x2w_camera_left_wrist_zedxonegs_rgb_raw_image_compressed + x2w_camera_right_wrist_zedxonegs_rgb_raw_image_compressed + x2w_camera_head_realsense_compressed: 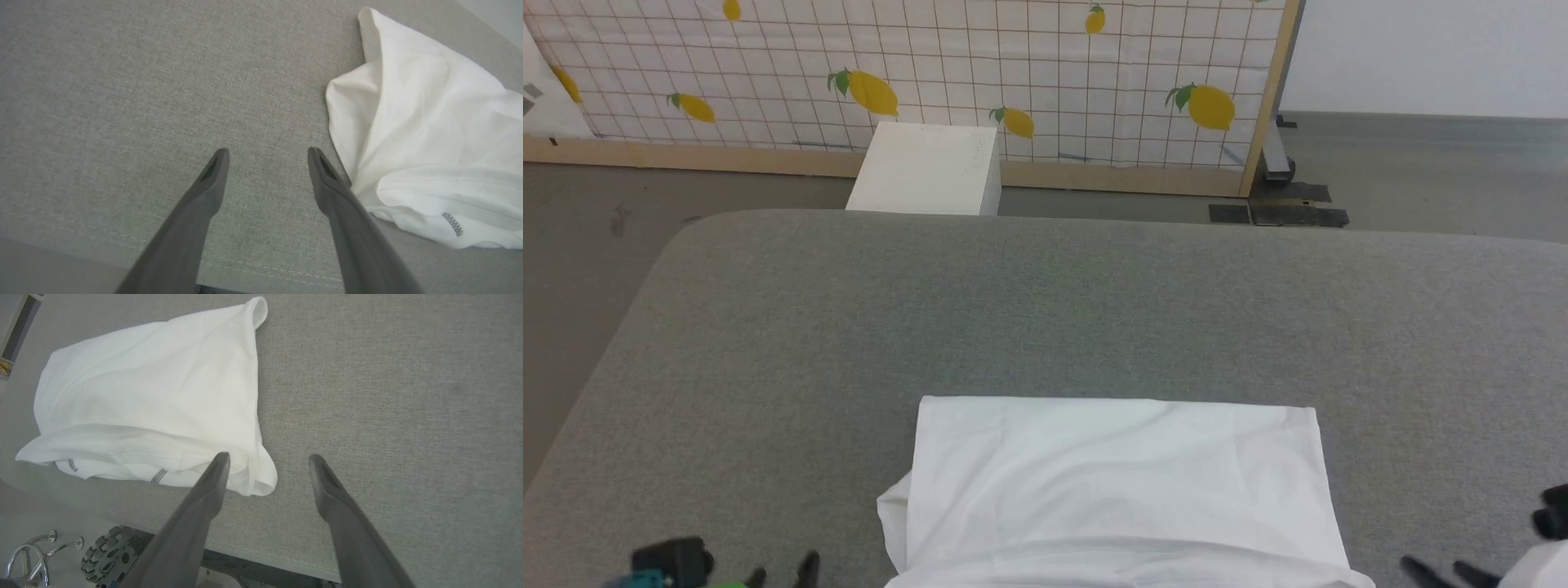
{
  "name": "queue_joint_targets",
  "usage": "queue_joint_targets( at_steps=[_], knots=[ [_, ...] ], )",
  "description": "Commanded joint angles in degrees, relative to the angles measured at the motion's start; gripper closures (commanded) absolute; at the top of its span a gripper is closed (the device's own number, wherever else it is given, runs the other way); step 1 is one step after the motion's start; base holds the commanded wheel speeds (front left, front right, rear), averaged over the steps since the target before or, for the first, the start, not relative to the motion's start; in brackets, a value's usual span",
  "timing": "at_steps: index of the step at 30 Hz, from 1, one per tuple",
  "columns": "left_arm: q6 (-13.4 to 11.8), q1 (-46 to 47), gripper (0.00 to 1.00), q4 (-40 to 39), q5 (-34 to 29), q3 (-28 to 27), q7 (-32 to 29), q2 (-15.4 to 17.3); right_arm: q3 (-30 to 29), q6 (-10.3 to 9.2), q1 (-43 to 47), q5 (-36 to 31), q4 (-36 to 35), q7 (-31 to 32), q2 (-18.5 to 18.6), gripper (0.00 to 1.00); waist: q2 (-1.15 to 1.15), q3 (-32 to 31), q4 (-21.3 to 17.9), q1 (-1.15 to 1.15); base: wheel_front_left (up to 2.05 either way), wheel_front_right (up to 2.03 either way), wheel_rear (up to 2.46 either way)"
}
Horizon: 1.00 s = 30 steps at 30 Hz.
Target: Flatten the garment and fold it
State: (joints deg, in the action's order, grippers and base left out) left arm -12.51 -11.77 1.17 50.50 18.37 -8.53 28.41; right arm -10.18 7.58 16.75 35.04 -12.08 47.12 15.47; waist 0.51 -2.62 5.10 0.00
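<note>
Large white soft cloth garment (1119, 482) with dark zigzag stitching, lying folded at near edge of grey fabric surface (1045, 310). Left gripper (267, 153) just beside its left side, fingers spread, empty. Right gripper (269, 457) at its right corner, fingers spread, gripping nothing.

in your head view the bottom edge cuts off the near part of the garment (1119, 482). of the left hand (783, 572) you get two blurred dark fingertips there, and the right hand (1444, 572) is clipped likewise. the far edge of the counter (1045, 310) hides the white box (923, 167) at its base. your left wrist view loses the garment past its right edge.
</note>
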Motion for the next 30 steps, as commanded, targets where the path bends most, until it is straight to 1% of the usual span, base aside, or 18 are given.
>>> queue_joint_targets(
  at_steps=[1, 3, 5, 7, 10, 11, 13, 16, 19, 23, 25, 30],
  knots=[
    [-0.60, -0.09, 0.00, -1.84, -0.26, -1.12, 1.06, 1.00, -1.71, -0.09, -0.88, 0.43, -1.28, 0.87, 0.36, 0.00, -0.49, 0.16, -0.03, 0.00, 0.00, 0.00, 0.00],
    [-1.20, 1.16, 0.00, -4.65, -1.59, -2.76, 3.94, 1.34, -3.29, -0.09, -2.90, 0.59, -2.17, 2.09, 0.70, 0.00, -0.49, 0.66, -0.14, 0.00, 0.00, 0.00, 0.00],
    [-1.22, 2.77, 0.00, -6.57, -3.77, -3.76, 7.26, 1.80, -3.97, -0.09, -5.17, 0.80, -1.82, 3.08, 0.97, 0.00, -0.49, 1.33, -0.17, 0.00, 0.00, 0.00, 0.00],
    [-0.59, 5.24, 0.00, -7.77, -6.52, -4.58, 12.05, 1.79, -3.15, -0.09, -8.04, 0.67, -0.44, 4.10, 2.32, 0.00, -0.49, 2.42, -0.03, 0.00, 0.00, 0.00, 0.00],
    [0.67, 8.78, 0.00, -7.90, -10.30, -5.09, 19.27, 1.02, -0.11, -0.09, -11.63, 1.73, 2.43, 5.20, 4.37, 0.00, -0.49, 4.34, 0.31, 0.00, 0.00, 0.00, 0.00],
    [1.12, 10.05, 0.00, -7.72, -11.42, -5.22, 21.04, 0.29, 1.88, -0.09, -12.64, 1.97, 3.60, 5.61, 5.79, 0.00, -0.49, 5.05, 0.52, 0.00, 0.00, 0.00, 0.00],
    [1.70, 12.12, 0.00, -7.28, -14.35, -5.39, 22.71, -0.62, 5.10, -0.09, -14.23, 2.77, 5.82, 5.81, 7.96, 0.00, -0.49, 6.35, 0.92, 0.00, 0.00, 0.00, 0.00],
    [2.22, 14.05, 0.00, -7.20, -17.54, -6.64, 23.42, -2.98, 8.89, -0.09, -16.37, 4.51, 8.62, 4.82, 10.16, 0.00, -0.49, 8.31, 1.54, 0.00, 0.00, 0.00, 0.00],
    [3.48, 14.92, 0.00, -8.27, -20.85, -8.84, 23.49, -6.35, 12.39, -0.09, -18.33, 6.33, 11.45, 3.10, 11.71, 0.00, -0.49, 10.17, 2.08, 0.00, 0.00, 0.00, 0.00],
    [5.48, 14.28, 0.00, -8.92, -24.30, -11.33, 23.51, -10.09, 16.38, -0.09, -20.31, 8.47, 14.65, 0.39, 12.79, 0.00, -0.49, 11.86, 2.63, 0.00, 0.00, 0.00, 0.00],
    [6.69, 14.03, 0.00, -8.61, -25.36, -12.71, 23.51, -11.32, 18.18, -0.09, -20.99, 9.54, 16.14, -0.69, 13.14, 0.00, -0.49, 12.45, 2.86, 0.00, 0.00, 0.00, 0.00],
    [8.67, 13.21, 0.00, -7.99, -27.99, -15.10, 23.52, -14.41, 22.72, -0.09, -22.08, 11.42, 19.00, -3.53, 13.35, 0.00, -0.49, 12.93, 3.22, 0.00, 0.00, 0.00, 0.00]
  ],
)
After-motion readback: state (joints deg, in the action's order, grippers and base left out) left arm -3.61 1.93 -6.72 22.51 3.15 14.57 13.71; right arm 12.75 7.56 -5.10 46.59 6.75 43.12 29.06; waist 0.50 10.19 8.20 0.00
